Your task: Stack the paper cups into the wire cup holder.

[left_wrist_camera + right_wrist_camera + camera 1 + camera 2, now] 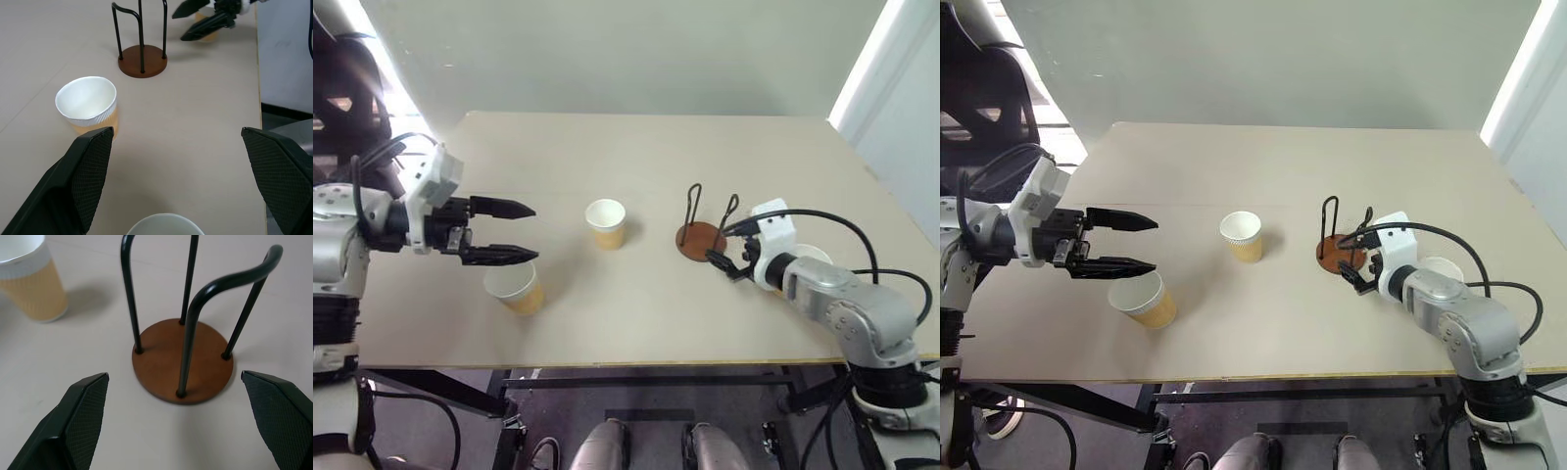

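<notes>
From the head view, the left gripper [519, 232] is seen wide open and empty above a paper cup [515, 287]. From the right wrist view, the wire cup holder [184, 360] is faced by the spread, empty right gripper [176, 426], so it could be pushed away.

A: Cup count?
B: Three. One [606, 223] mid-table, one [516, 288] near the front left, one [811, 254] at the right, mostly hidden behind the right arm.
A: All the same kind?
B: The two in clear view match: tan outside, white inside. Third shows a white rim and some tan.
A: Holders?
B: One holder [702, 238]. Brown disc base, two black wire loops.
A: Anything in it?
B: Zero cups.
A: Grippers?
B: Two: left gripper [530, 233], right gripper [724, 249]. Two black fingers each.
A: Tables?
B: One table [636, 147].
</notes>
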Motion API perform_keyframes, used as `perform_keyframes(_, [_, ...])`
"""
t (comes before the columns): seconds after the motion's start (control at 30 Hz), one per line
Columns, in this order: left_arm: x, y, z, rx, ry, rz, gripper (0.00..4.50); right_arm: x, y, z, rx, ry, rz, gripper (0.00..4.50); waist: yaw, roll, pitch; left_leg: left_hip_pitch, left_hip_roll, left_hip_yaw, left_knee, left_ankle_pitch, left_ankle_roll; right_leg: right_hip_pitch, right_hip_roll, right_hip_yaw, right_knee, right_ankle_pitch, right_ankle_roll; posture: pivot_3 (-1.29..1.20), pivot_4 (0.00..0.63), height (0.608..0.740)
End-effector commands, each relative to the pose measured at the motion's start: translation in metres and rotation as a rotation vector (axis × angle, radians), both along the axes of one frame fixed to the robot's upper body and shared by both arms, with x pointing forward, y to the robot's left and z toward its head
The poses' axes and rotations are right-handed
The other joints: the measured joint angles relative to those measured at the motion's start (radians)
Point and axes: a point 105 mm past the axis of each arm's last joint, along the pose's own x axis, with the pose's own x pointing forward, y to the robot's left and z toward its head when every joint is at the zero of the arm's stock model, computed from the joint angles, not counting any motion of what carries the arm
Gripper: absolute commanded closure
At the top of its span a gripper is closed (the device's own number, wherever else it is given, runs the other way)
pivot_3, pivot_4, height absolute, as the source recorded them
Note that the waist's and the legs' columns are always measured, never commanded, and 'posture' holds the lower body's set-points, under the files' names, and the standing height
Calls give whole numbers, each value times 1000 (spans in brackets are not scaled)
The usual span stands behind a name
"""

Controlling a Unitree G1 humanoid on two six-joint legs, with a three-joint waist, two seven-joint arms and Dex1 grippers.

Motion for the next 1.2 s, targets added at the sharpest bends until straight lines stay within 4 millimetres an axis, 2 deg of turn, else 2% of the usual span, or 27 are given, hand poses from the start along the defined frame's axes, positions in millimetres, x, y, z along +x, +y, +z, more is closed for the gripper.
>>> perform_keyframes(0.03, [-6, 0, 13, 4, -49, -6, 33, 8, 4, 8, -17, -61, -15, 0, 0, 0, 0, 0, 0, 0, -1, 0, 0, 0, 0, 0, 0, 0, 0, 0, 150, 740])
perform_keyframes(0.43, [-10, -2, 11, 0, -49, -7, 33, 28, 19, 5, 14, -121, 23, 0, -1, 0, 0, 1, 0, 0, -7, 1, -3, -2, 0, -1, 0, -1, -2, 0, 150, 740])
perform_keyframes(0.53, [-12, -2, 11, 0, -50, -7, 0, 29, 21, 5, 16, -126, 39, 588, -1, 0, 0, 1, 0, 0, -7, 1, -3, -2, 0, -1, 0, -1, -3, 0, 150, 740])
perform_keyframes(0.67, [-14, -2, 11, -2, -49, -5, 0, 27, 27, 5, 15, -129, 75, 1956, -1, 0, 0, 1, 0, 0, -7, 1, -4, -2, 0, -1, 0, -1, -3, 0, 150, 740])
perform_keyframes(0.87, [-14, -2, 11, -3, -47, -3, 0, 15, 36, 4, -16, -121, 181, 4242, -1, 0, 0, 1, 0, 0, -7, 2, -5, -2, 0, -1, 0, -1, -3, 0, 150, 740])
perform_keyframes(0.9, [-14, -2, 11, -2, -47, -3, 0, 12, 38, 4, -24, -117, 205, 4466, -1, 0, 0, 1, 0, 0, -7, 2, -5, -2, 0, -1, 0, -1, -3, 0, 150, 740])
perform_keyframes(1.2, [-11, -5, 10, 0, -43, -15, 0, -25, 60, 1, -82, -76, 469, 4466, -1, -1, 0, 1, 0, -1, -8, 2, -7, -2, 0, -2, 0, -1, -4, 0, 150, 740])
